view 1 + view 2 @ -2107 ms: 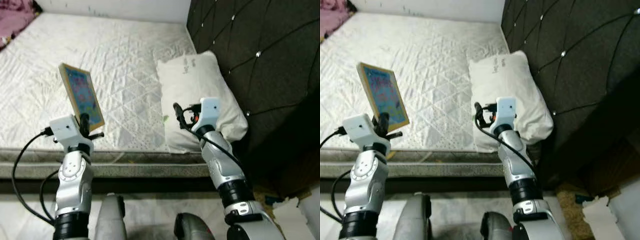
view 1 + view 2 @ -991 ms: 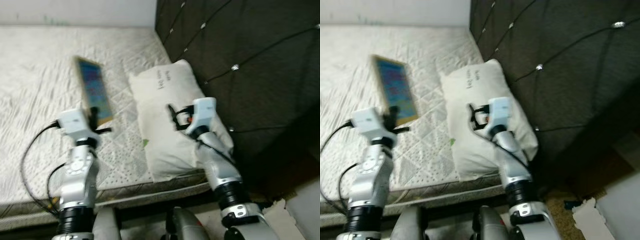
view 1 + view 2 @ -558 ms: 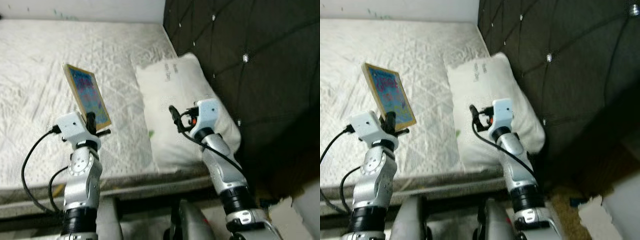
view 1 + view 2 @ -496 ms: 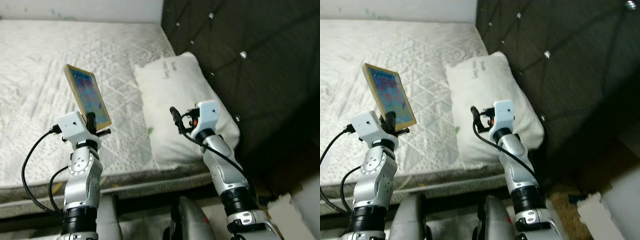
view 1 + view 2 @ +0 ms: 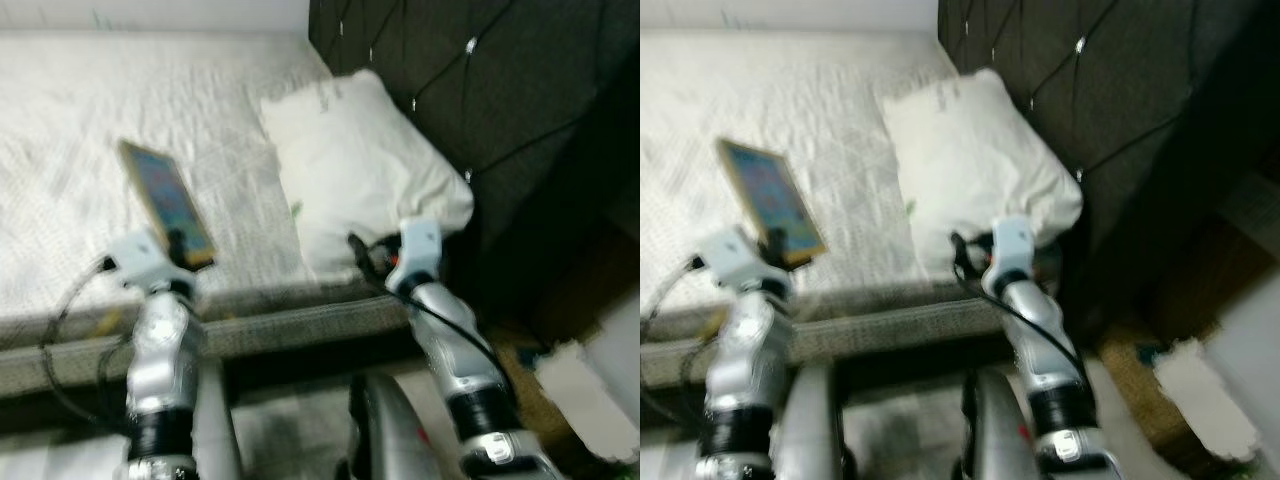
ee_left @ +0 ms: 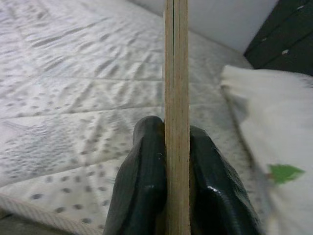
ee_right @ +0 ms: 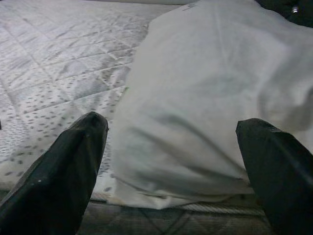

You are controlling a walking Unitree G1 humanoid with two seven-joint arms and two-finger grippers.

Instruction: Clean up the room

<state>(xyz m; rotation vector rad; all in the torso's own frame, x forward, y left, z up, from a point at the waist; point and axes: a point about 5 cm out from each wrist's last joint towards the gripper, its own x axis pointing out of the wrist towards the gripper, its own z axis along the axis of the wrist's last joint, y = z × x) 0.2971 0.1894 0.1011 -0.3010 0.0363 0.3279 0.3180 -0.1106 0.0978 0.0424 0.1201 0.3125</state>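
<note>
My left gripper (image 5: 178,243) is shut on a thin wooden board with a colourful picture (image 5: 167,201), held upright over the near edge of the bed; the left wrist view shows its edge (image 6: 176,112) clamped between the black fingers (image 6: 146,181). My right gripper (image 5: 358,250) is open at the bed's edge, facing the white pillow (image 5: 355,165). In the right wrist view the pillow (image 7: 215,98) lies ahead between the spread fingertips (image 7: 73,161). The head views are blurred.
A white quilted mattress (image 5: 80,130) spreads to the left. A dark tufted headboard (image 5: 500,90) stands at the right behind the pillow. Pale crumpled paper (image 5: 590,385) lies on the floor at the lower right.
The camera has shifted and blurred, so the bed now sits higher and the floor shows more. Both grippers keep their hold but have moved lower.
</note>
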